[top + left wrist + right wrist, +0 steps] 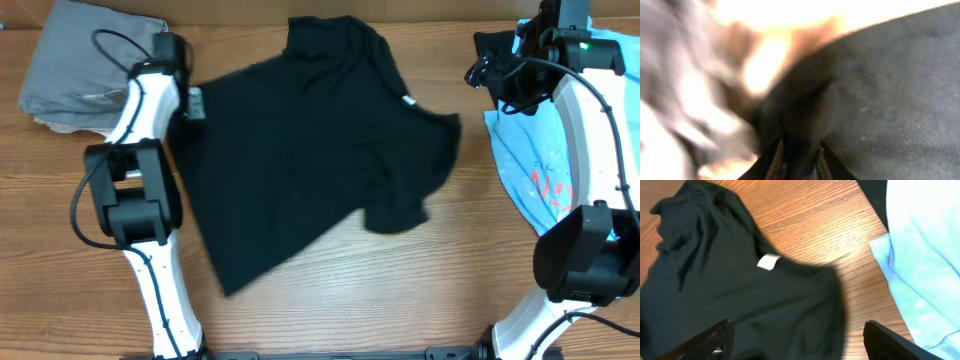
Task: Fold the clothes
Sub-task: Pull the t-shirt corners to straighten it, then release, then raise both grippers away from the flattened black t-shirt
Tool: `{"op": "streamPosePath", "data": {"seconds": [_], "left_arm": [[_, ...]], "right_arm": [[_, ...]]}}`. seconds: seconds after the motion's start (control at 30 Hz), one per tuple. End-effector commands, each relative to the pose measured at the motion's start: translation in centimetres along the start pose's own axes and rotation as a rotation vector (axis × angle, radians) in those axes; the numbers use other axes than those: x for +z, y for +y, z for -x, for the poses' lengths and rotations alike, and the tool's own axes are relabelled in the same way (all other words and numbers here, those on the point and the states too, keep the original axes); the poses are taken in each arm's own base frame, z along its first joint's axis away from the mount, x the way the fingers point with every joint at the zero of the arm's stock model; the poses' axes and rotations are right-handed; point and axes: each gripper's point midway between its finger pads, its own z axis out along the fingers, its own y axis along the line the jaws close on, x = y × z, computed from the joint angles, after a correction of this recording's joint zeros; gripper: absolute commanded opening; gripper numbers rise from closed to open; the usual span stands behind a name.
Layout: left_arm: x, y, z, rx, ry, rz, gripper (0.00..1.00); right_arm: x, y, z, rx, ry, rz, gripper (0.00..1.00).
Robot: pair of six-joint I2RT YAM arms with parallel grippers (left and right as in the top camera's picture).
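Note:
The black T-shirt (310, 150) lies spread and rumpled across the middle of the table, its white neck label (768, 261) facing the right arm. My left gripper (188, 100) is at the shirt's left edge. In the blurred left wrist view its fingers (777, 161) stand close together with a bunch of black fabric (799, 150) pinched between them. My right gripper (800, 347) hangs open above the shirt's right sleeve (805, 310), holding nothing. It sits near the table's back right (490, 68). The light blue red-printed tee (540, 165) lies under the right arm.
Folded grey and beige garments (75, 65) are stacked at the back left, just behind the left arm. Bare wooden table (400, 290) runs along the front. The arm bases stand at the front left (160, 300) and front right (570, 290).

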Motion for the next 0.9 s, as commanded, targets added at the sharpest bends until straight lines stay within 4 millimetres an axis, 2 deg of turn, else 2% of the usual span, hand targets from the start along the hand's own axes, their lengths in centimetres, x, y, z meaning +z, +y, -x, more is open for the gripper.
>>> {"op": "streamPosePath", "data": {"seconds": [0.0, 0.07, 0.1, 0.23, 0.33, 0.5, 0.6, 0.73, 0.87], "left_arm": [[5.9, 3.5, -3.0, 0.021, 0.093, 0.092, 0.24], [5.0, 2.4, -1.5, 0.026, 0.063, 0.026, 0.25], [4.3, 1.5, -0.7, 0.031, 0.048, -0.014, 0.29], [-0.2, -2.5, 3.0, 0.064, -0.022, -0.147, 0.61], [-5.2, -5.4, 5.4, 0.107, -0.08, -0.21, 0.76], [-16.0, -9.7, 8.2, 0.187, -0.22, -0.268, 0.92], [-22.5, -11.7, 8.4, 0.226, -0.315, -0.307, 0.97], [-30.5, -13.3, 7.4, 0.265, -0.446, -0.363, 1.0], [-35.8, -13.9, 5.7, 0.298, -0.504, -0.408, 1.0]], "right_arm": [[-0.2, 0.7, 0.1, -0.01, -0.006, 0.013, 0.86], [-0.2, 0.7, 0.1, -0.011, -0.008, 0.014, 0.86], [-0.2, 0.7, 0.1, -0.01, -0.009, 0.014, 0.86], [-0.4, 0.9, 0.3, 0.022, -0.019, 0.02, 0.91], [-1.5, 1.4, 0.7, 0.04, -0.045, 0.04, 0.92], [-5.9, 2.7, 1.2, 0.073, -0.132, 0.079, 0.93], [-8.8, 3.1, 0.4, 0.083, -0.158, 0.09, 0.93], [-12.4, 3.3, -1.6, 0.082, -0.164, 0.093, 0.93], [-15.5, 3.1, -4.2, 0.083, -0.158, 0.086, 0.93]]}}
